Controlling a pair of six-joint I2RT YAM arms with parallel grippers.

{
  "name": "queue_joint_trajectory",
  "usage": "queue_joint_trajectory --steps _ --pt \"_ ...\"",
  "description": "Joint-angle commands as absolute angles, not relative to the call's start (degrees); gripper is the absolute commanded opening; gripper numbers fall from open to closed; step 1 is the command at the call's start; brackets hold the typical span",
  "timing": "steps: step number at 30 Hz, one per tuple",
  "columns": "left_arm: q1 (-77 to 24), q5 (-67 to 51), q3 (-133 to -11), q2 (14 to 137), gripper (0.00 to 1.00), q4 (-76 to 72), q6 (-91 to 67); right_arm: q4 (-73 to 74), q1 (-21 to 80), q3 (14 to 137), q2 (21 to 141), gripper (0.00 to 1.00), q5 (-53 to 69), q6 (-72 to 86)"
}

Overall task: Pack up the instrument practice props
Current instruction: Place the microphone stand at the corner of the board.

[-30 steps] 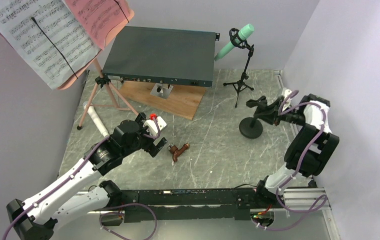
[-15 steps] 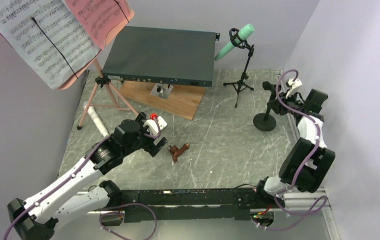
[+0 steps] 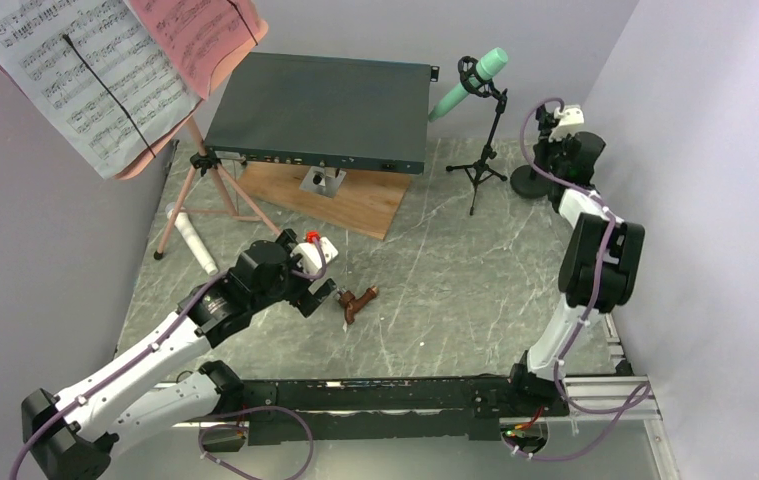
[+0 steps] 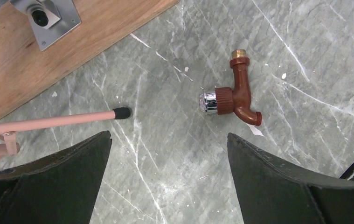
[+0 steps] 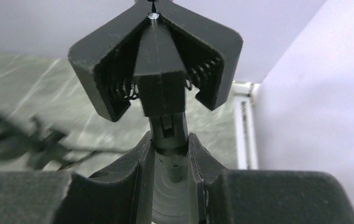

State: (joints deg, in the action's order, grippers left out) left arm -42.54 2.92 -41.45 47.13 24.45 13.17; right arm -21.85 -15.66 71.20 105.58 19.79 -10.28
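The stem of a black mic mount (image 5: 158, 79) is seen clamped between the fingers of the right gripper (image 5: 171, 142) at the far right corner of the grey marbled table (image 3: 435, 290), close to the wall. The mount's spring clip stands upright above the jaws and its round base shows below them. Whether that base touches the table cannot be told.

The left gripper (image 4: 168, 140) is held with its fingers spread wide, low over the tabletop. A brown tap-shaped piece (image 4: 233, 95) lies ahead to one side, and the black-tipped end of a pink tripod leg (image 4: 49, 122) to the other.

At the rear left, a white sheet-music page (image 3: 75, 80) and a pink page (image 3: 200, 40) are carried on the pink music desk (image 3: 145, 160). A white microphone (image 3: 191, 238) is laid on the table beside the tripod legs. A mint microphone (image 3: 470, 82) is held tilted on a black tripod stand (image 3: 485, 160) just right of the dark grey metal box (image 3: 325, 110), which is raised over a wooden board (image 3: 355, 205).
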Motion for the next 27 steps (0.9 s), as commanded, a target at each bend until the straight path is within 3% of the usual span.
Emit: queue_joint_trajectory --steps 1,3,11,14,19,22,27 --pt "-42.2 3.4 -41.4 48.5 0.99 23.2 15.4 -32.5 -16.1 83.8 113.0 0.0 5.5 -9.2" --pt "-42.1 3.2 -41.3 48.8 0.99 22.9 15.7 -32.3 -16.2 87.1 116.3 0.0 6.4 -9.4" --pt "-41.5 2.2 -40.9 48.9 1.0 21.9 16.0 -31.7 -16.3 90.7 121.0 0.18 14.3 -5.7" --pt "-41.3 1.2 -41.1 49.4 0.99 21.9 16.0 -30.0 -16.9 89.4 120.3 0.31 17.3 -5.2" --pt "-41.2 0.2 -41.6 49.0 0.99 22.1 15.8 -27.1 -18.5 84.3 115.9 0.69 19.5 -5.7" --pt "-41.2 -0.9 -41.7 48.3 0.99 22.1 15.5 -25.5 -20.1 80.6 112.0 0.78 20.6 -5.3" --pt "-41.2 -2.8 -42.3 46.7 0.99 22.7 14.8 -23.9 -22.2 72.4 103.6 0.83 24.2 -6.9"
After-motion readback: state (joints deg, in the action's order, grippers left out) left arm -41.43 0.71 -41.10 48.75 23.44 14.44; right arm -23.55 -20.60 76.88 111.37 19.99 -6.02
